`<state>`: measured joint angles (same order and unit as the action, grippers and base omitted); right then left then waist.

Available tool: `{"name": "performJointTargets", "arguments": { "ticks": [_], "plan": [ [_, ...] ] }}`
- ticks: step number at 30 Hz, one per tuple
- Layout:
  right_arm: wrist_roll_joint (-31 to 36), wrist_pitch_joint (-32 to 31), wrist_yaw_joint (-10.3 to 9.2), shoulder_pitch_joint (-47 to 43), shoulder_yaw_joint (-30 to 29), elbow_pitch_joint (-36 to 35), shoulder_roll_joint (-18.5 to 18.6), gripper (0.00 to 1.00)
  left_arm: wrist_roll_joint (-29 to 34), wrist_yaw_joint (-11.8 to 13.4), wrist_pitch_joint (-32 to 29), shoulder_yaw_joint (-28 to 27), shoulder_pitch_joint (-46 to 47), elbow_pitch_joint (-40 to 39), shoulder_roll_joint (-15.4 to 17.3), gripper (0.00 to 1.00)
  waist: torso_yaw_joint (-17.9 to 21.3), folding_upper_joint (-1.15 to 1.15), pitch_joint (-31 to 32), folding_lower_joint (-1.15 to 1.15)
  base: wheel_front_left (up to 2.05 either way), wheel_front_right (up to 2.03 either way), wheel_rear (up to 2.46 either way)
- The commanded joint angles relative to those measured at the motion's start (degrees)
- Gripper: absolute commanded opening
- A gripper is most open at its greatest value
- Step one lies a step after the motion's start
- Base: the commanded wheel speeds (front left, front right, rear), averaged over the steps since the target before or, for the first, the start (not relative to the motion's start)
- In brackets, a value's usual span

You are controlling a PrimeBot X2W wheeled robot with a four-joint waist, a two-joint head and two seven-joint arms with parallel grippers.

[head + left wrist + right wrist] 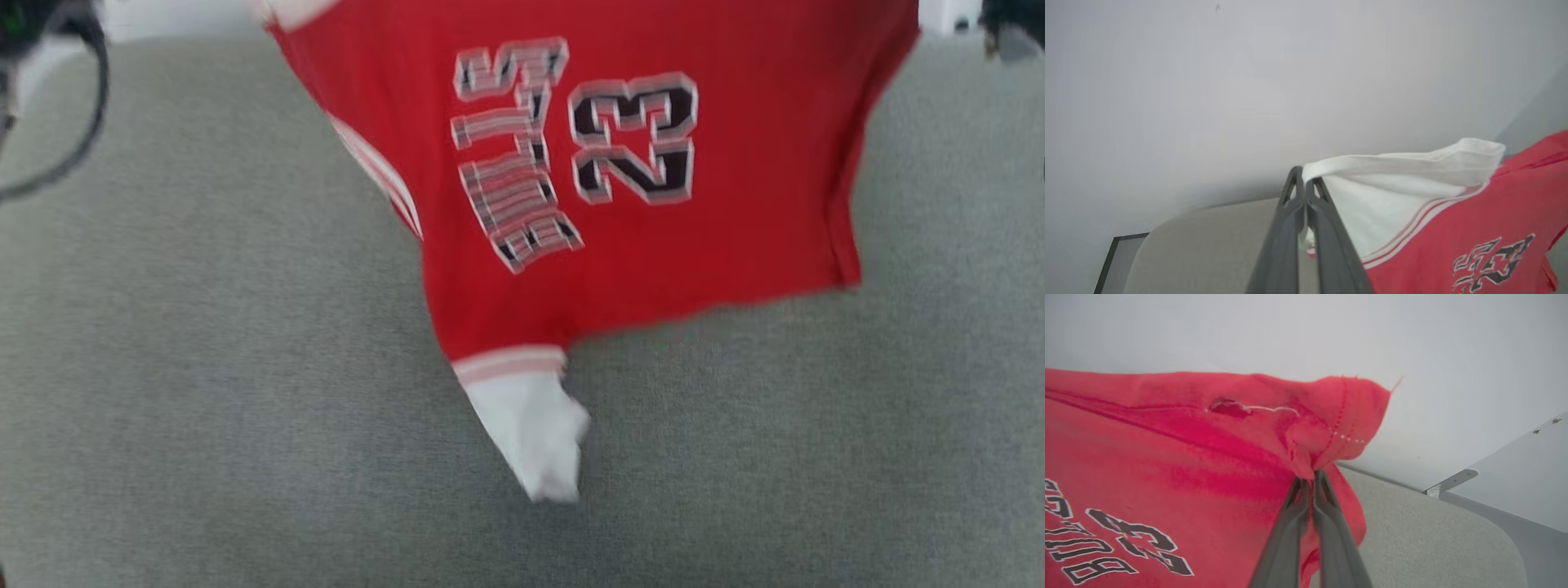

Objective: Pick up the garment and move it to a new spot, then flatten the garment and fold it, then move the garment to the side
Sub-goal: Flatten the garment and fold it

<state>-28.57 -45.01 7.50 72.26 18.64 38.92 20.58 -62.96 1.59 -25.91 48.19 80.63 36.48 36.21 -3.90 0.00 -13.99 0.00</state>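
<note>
One garment (pixel 653 245) hangs over the grey surface (pixel 204 408). You see two clenched grippers: left gripper (pixel 1305 179) on its white cloth, right gripper (pixel 1308 479) on red.

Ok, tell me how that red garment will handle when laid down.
Probably floppy: the garment hangs limp between the left gripper and right gripper, white sleeve dangling. Likely light: fingertip pinches carry it. It may crumple on landing.

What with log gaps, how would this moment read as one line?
garment: lifted, spread; left fingers: shut on white edge; right fingers: shut on red corner
</note>
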Motion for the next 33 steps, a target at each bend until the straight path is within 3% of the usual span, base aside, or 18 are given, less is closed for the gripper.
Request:
{"name": "performJointTargets", "arguments": {
  "ticks": [1, 6, 11, 14, 18, 23, 28, 33],
  "plan": [
    [2.2, 2.8, -0.02, 2.2, -1.0, 1.9, -1.3, 0.00, 1.8, -0.5, 2.6, -0.5, 2.7, 2.5, -1.1, 0.00, 0.9, 0.00, -2.5, 0.00, 0.00, 0.00, 0.00],
    [10.7, 16.2, -0.02, 9.0, -3.9, 8.7, -5.2, 0.00, 7.1, -1.6, 14.7, -1.1, 11.7, 11.0, -3.9, 0.00, 1.7, 0.00, -6.5, 0.00, 0.00, 0.00, 0.00],
    [21.6, 37.4, -0.03, 14.9, -9.3, 12.9, -7.5, 0.00, 13.4, -1.8, 34.3, -2.4, 20.8, 16.1, -5.4, 0.00, 1.8, 0.00, -9.0, 0.00, 0.00, 0.00, 0.00],
    [28.8, 46.4, -0.03, 16.6, -12.6, 15.4, -8.5, 0.00, 15.7, -3.5, 40.4, -3.6, 23.9, 17.7, -6.5, 0.00, 1.3, 0.00, -10.0, 0.00, 0.00, 0.00, 0.00],
    [35.4, 49.4, -0.03, 16.5, -14.8, 19.8, -9.7, 0.00, 17.9, -6.5, 41.1, -7.0, 22.4, 15.2, -6.4, 0.00, 0.7, 0.00, -10.6, 0.00, 0.00, 0.00, 0.00],
    [36.7, 48.4, -0.03, 12.7, -15.5, 26.0, -10.9, 0.00, 18.5, -8.7, 40.5, -4.7, 13.4, 18.5, -7.8, 0.00, -0.1, 0.00, -9.3, 0.00, 0.00, 0.00, 0.00],
    [34.7, 46.6, -0.02, 8.9, -15.8, 30.3, -11.3, 0.00, 14.5, -9.0, 34.5, -0.1, 6.7, 18.5, -8.4, 0.00, -0.7, 0.00, -8.1, 0.00, 0.00, 0.00, 0.00],
    [31.0, 45.0, -0.02, 2.5, -14.6, 33.2, -11.3, 0.00, 7.2, -9.0, 25.4, 5.1, -2.4, 14.5, -6.7, 0.00, -1.7, 0.00, -5.8, 0.00, 0.00, 0.00, 0.00]
  ]
}}
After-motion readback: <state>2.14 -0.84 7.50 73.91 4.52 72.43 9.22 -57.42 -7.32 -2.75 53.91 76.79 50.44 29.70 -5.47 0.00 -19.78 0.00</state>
